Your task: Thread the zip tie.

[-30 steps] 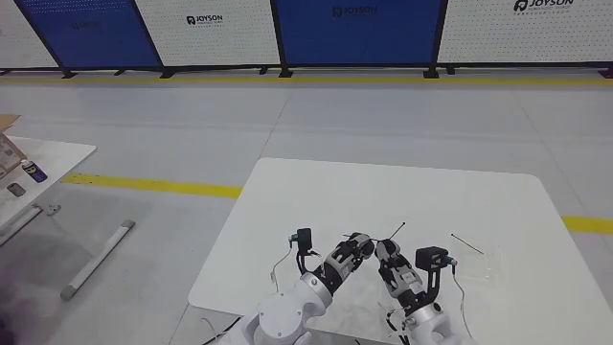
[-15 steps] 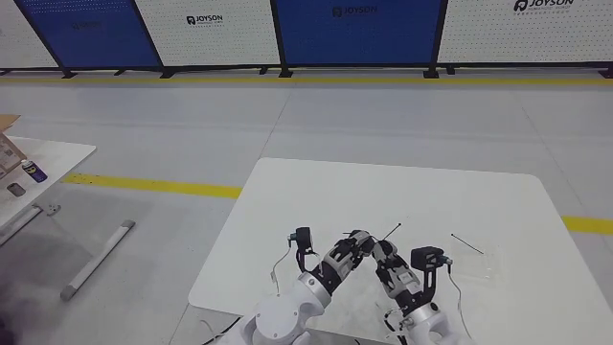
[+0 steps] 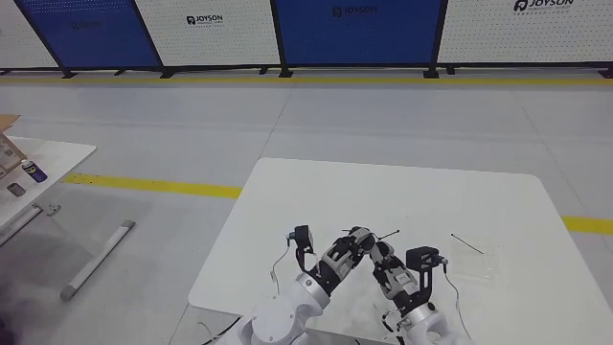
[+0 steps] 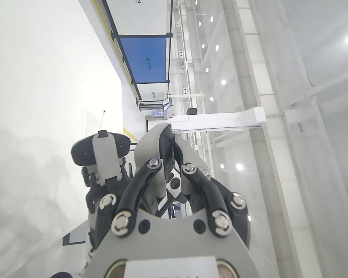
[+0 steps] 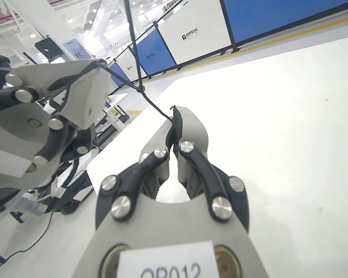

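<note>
Nr table [image 3: 431, 192] edge, L tool [image 4: 170, 138], R tool [image 5: 175, 117] pinch zip ties [image 5: 132, 41], room beyond

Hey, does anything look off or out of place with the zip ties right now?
Nothing spilled or broken. One odd thing is the zip ties: clamped one in the left gripper and one in the right gripper, they cross where they meet, one end sticking up free. I can't tell if they're threaded.

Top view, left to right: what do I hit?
Side table → left gripper → right gripper → loose zip tie on the white table. Each gripper holds its own zip tie, so those are left out.
</note>
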Controlling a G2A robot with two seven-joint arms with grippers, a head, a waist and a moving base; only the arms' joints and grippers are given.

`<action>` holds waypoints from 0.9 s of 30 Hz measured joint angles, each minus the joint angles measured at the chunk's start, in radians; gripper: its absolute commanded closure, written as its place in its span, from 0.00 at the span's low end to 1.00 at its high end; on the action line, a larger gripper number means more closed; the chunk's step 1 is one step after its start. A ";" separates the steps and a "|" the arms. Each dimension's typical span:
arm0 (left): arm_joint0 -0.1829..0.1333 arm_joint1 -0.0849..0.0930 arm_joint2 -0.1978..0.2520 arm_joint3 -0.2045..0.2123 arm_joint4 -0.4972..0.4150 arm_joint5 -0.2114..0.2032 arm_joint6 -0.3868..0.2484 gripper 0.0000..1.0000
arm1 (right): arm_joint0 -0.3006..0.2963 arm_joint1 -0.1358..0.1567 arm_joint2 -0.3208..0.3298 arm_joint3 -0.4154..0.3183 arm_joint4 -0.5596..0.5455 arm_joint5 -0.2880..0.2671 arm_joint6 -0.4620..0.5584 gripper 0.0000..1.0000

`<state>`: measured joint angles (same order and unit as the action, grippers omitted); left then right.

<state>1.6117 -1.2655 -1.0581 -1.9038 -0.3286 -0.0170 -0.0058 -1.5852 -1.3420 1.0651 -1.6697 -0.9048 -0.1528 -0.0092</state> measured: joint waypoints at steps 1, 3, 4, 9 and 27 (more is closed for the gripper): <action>0.000 0.000 -0.001 -0.001 -0.002 -0.004 -0.001 1.00 | 0.000 0.000 0.000 0.000 -0.002 0.000 0.001 1.00; 0.002 0.000 -0.002 -0.005 -0.007 -0.012 -0.002 1.00 | 0.001 0.001 -0.001 0.001 -0.006 0.000 0.004 1.00; 0.002 0.000 -0.003 -0.007 -0.008 -0.015 -0.003 1.00 | 0.002 0.001 -0.002 0.003 -0.008 -0.002 0.005 1.00; 0.007 0.000 -0.007 -0.020 -0.013 -0.039 -0.007 1.00 | 0.006 0.001 -0.004 0.011 -0.010 -0.007 0.008 1.00; 0.013 0.002 -0.023 -0.030 -0.023 -0.072 -0.026 1.00 | 0.022 0.001 -0.011 0.040 0.010 -0.028 0.009 1.00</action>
<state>1.6249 -1.2638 -1.0808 -1.9341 -0.3516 -0.0885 -0.0320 -1.5627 -1.3406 1.0540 -1.6299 -0.8944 -0.1809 -0.0002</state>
